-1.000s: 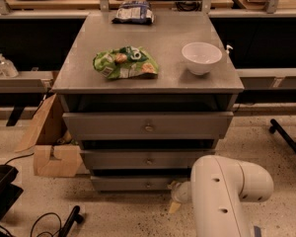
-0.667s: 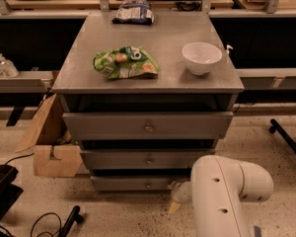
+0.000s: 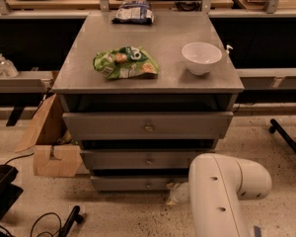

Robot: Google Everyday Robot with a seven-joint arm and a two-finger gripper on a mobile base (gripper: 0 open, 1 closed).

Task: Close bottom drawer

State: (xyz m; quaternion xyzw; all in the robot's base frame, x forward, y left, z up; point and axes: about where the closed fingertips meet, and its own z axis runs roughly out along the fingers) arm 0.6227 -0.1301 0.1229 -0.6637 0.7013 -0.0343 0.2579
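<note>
The grey metal cabinet has three drawer fronts, each with a small round knob. The bottom drawer (image 3: 138, 183) is the lowest and slimmest front, just above the floor. My gripper (image 3: 177, 193) is low at that front's right end, mostly hidden behind my white arm (image 3: 222, 196); only a pale tip shows beside the panel.
On the cabinet top (image 3: 89, 78) lie a green chip bag (image 3: 125, 62), a white bowl (image 3: 201, 57) and a blue snack bag (image 3: 133, 12). A cardboard box (image 3: 49, 142) stands at the left. A black chair base (image 3: 5, 196) and cables lie lower left; a black leg (image 3: 288, 137) is at right.
</note>
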